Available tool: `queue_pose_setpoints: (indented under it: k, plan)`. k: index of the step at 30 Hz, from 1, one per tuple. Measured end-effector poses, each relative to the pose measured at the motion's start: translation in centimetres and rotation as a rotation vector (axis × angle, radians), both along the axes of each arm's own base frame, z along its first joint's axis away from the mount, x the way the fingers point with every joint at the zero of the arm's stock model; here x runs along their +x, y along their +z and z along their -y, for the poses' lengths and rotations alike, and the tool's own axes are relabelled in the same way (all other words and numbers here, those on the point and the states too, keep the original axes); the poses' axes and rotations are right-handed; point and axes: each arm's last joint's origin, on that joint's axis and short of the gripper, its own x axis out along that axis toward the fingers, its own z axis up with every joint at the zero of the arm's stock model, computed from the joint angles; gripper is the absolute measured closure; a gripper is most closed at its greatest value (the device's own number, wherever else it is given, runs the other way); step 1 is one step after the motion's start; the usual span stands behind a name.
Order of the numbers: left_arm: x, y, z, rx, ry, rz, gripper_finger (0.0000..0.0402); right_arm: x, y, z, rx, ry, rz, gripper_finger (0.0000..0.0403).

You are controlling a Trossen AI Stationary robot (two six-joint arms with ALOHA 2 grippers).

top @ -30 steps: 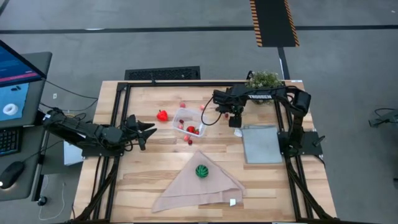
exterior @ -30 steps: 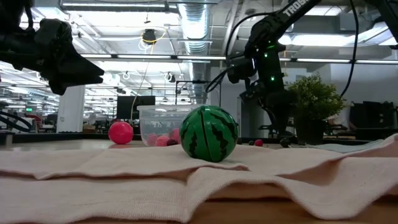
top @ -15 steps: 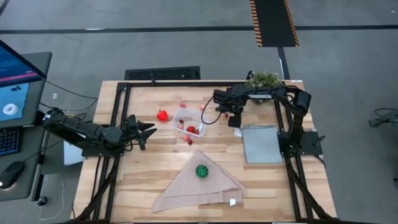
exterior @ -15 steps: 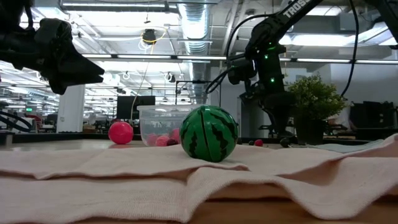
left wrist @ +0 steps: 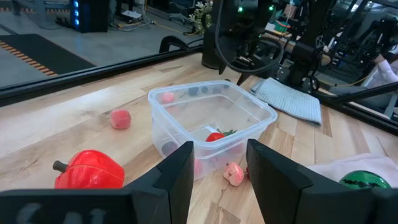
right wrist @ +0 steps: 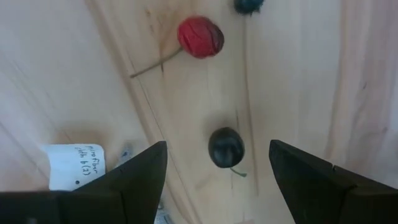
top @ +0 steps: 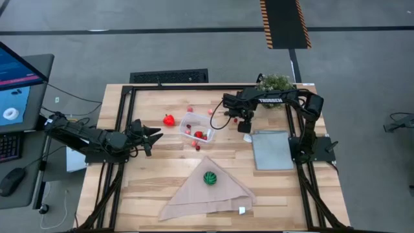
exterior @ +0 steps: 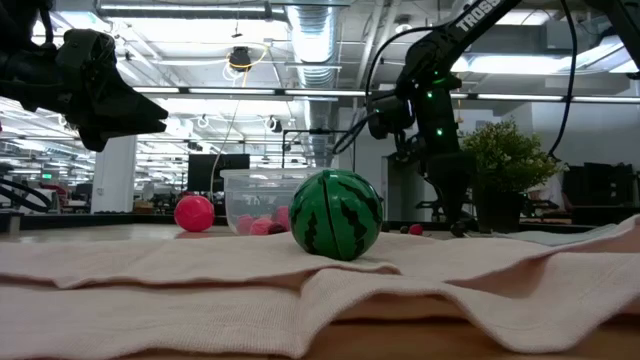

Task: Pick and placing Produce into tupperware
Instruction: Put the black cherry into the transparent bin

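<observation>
The clear tupperware stands mid-table with small red and pink produce inside. A red pepper lies to its left, and loose berries sit around it. The green striped ball rests on the beige cloth. My right gripper points down just right of the tub. It is open, with its fingers on either side of a dark berry that lies on the wood and that they do not touch. A red berry lies beyond. My left gripper hovers open at the left, facing the tub.
A grey panel lies at the right under the right arm. A potted plant stands at the far right corner. A pink piece lies by the tub's near side. A white label lies on the wood next to my right gripper.
</observation>
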Motion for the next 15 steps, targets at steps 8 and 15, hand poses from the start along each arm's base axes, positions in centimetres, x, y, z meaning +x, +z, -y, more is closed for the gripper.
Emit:
queue_pose_setpoints:
  k: [8,15]
  plan:
    - [0.0,0.0,0.0,0.000,0.001,0.001,0.0263,-0.7,-1.3,-0.3,0.007,0.001,-0.023,0.0097]
    - [0.0,0.1,0.0,-0.001,0.001,0.004,0.0263,-1.0,-1.3,0.5,0.000,-0.022,-0.007,0.0114]
